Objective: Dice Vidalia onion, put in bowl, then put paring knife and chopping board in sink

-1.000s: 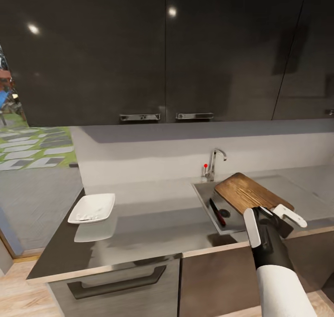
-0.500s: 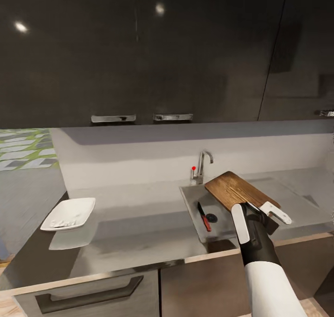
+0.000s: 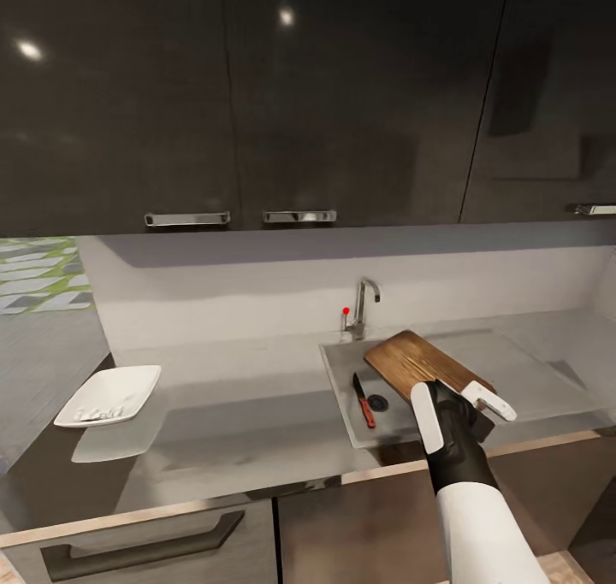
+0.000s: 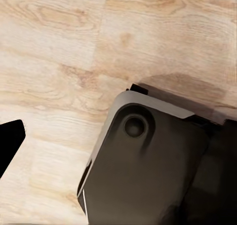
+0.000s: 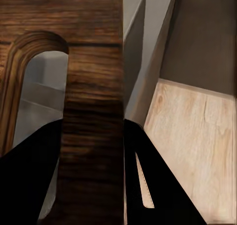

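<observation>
Head view: right gripper (image 3: 462, 400), white fingers on a black wrist, is clamped on the handle end of the dark brown wooden chopping board (image 3: 415, 363). Board is tilted, far end over the steel sink (image 3: 338, 370), near end raised over the basin's right side. Small paring knife with red-orange handle and dark blade (image 3: 363, 399) lies on the sink floor, just left of the drain, apart from the board. Chrome tap (image 3: 363, 303) stands behind the basin. Shallow white squarish bowl (image 3: 109, 395) sits well left on the dark grey glossy countertop (image 3: 239, 430), small pale bits inside.

Left wrist view: light wood floor (image 4: 54, 52) and a dark grey rounded robot base part (image 4: 148, 165); left gripper state can't be told.

Right wrist view: board's grain and handle slot (image 5: 91, 86) close up, black fingers (image 5: 153, 185) pinching the board on both sides; floor beyond.
</observation>
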You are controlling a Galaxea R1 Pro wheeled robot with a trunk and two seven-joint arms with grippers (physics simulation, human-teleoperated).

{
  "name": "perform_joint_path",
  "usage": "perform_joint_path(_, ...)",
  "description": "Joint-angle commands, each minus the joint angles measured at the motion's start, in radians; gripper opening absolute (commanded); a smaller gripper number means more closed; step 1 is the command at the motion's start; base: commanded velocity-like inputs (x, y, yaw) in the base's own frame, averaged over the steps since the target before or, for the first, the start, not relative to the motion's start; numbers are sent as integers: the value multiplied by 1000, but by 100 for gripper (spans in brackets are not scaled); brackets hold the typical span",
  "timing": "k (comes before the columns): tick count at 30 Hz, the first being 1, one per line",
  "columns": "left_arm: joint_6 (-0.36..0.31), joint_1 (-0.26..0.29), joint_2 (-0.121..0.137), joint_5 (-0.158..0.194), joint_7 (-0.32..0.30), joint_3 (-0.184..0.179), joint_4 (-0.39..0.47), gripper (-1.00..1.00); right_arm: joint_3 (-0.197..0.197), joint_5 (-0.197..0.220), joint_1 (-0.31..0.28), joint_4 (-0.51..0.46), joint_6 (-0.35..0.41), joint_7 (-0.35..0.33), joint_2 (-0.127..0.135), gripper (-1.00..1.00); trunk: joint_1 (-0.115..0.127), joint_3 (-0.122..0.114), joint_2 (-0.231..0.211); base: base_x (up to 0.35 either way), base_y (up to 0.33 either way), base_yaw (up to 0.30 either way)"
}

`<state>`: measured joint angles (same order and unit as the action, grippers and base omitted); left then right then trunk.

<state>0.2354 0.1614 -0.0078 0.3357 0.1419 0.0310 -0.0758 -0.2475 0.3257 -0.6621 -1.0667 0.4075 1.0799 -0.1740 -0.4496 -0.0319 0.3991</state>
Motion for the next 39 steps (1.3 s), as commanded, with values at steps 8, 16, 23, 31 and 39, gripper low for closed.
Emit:
perform_joint_path(8,7,1,6,6,-1,3,-4,100,0,2,-1,5,6,27,0,-100,0,0,1,40,147,0)
perform_joint_path(16,7,1,14,6,-1,3,-3,100,0,7,0,4,6,28,0,-100,0,0,1,68,177,0)
perform_joint_path(23,7,1,15,6,-1,3,-3,100,-4,71,-1,2,5,32,0,-100,0,0,1,3,6,50)
perform_joint_path(31,7,1,15,7,-1,3,-3,100,-3,81,-1,3,5,32,0,-100,0,0,1,0,0,246)
perform_joint_path(39,7,2,15,7,-1,3,-3,100,-18,81,0,3,3,32,0,-100,0,2,1,0,0,224)
